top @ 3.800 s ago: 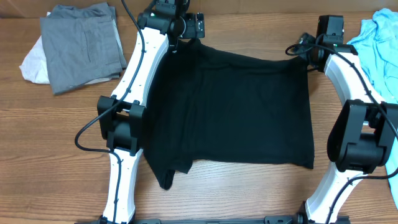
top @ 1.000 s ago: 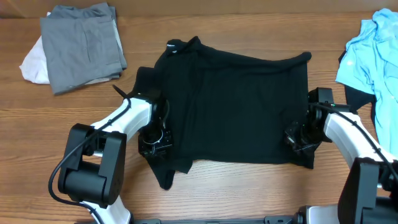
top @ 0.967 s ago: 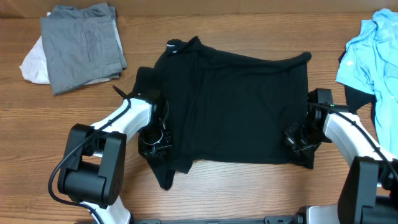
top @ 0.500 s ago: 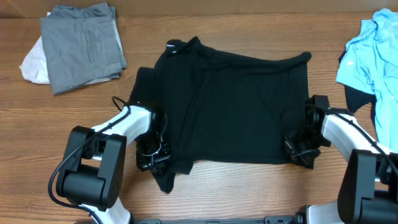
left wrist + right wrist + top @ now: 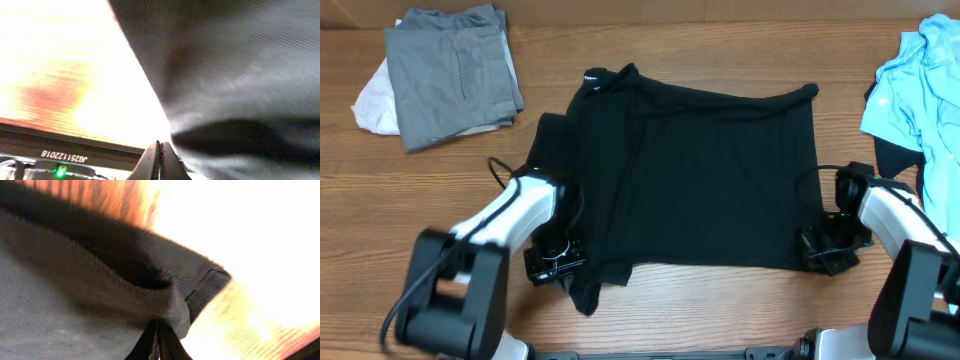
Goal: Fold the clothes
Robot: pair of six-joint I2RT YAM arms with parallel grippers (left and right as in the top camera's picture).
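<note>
Wooden worktop [image 5: 720, 310] fills the overhead view. Black shirt [image 5: 710, 170] lies spread flat in the middle of it, short-sleeved, collar at its far-left corner, bottom hem on the right side, a few soft creases.

Left arm [image 5: 505, 215] reaches in at the shirt's near-left corner. Right arm [image 5: 890, 215] reaches in at the shirt's near-right corner. Both are white with black joints.

Grey garment [image 5: 450, 70] sits folded well apart from the shirt, off its far-left side. Light blue garment [image 5: 920, 80] lies crumpled off the shirt's far-right side, partly cut by the frame edge. A dark scrap of fabric [image 5: 890, 155] shows under the blue one's edge on the side toward the shirt; can't tell what it is. White garment [image 5: 375, 100] pokes out from under the grey one, on the side away from the shirt.

Left tool [image 5: 555, 262] is down at the shirt's near-left edge, beside the bunched sleeve. In the left wrist view the left tool [image 5: 159, 160] is pinched narrow, fingers together, with black shirt [image 5: 240, 75] cloth running right down to the tips. Holding shirt edge.

Right tool [image 5: 830, 250] is on the shirt's near-right corner. In the right wrist view the right tool [image 5: 157, 342] is also narrow, clamped on the stitched hem of the black shirt [image 5: 75, 290], corner curled over at the tips.

Small white label [image 5: 592, 83] shows at the shirt's collar.
</note>
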